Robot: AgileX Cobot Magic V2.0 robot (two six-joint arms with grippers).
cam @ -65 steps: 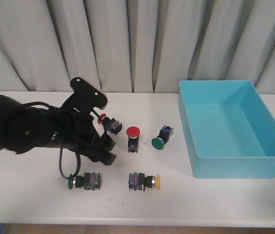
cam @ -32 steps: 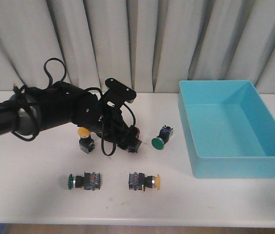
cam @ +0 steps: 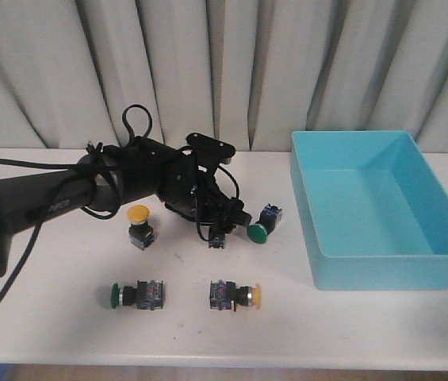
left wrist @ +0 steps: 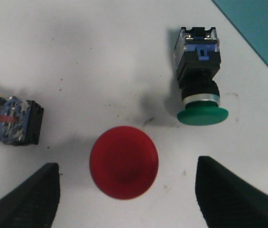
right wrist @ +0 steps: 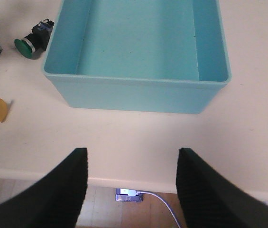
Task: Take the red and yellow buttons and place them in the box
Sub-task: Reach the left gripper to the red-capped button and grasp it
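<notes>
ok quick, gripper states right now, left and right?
Left gripper: open, holding nothing, fingers either side of the upright red mushroom-cap push button.
Right gripper: open, holding nothing, near the turquoise plastic bin.

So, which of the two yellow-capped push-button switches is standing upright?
The yellow-capped button left of the left pincer stands cap up; the yellow button at the table's front lies on its side.

The left gripper (left wrist: 126, 190) hung with its two black fingers (left wrist: 27, 197) spread wide, nothing between them touching either pad. A red button (left wrist: 124, 162) stood cap-up in the gap on the white table (left wrist: 77, 57). A green button (left wrist: 199, 85) lay on its side nearby, and another switch body (left wrist: 11, 118) sat apart. A corner of the blue box (left wrist: 259, 26) showed.
</notes>
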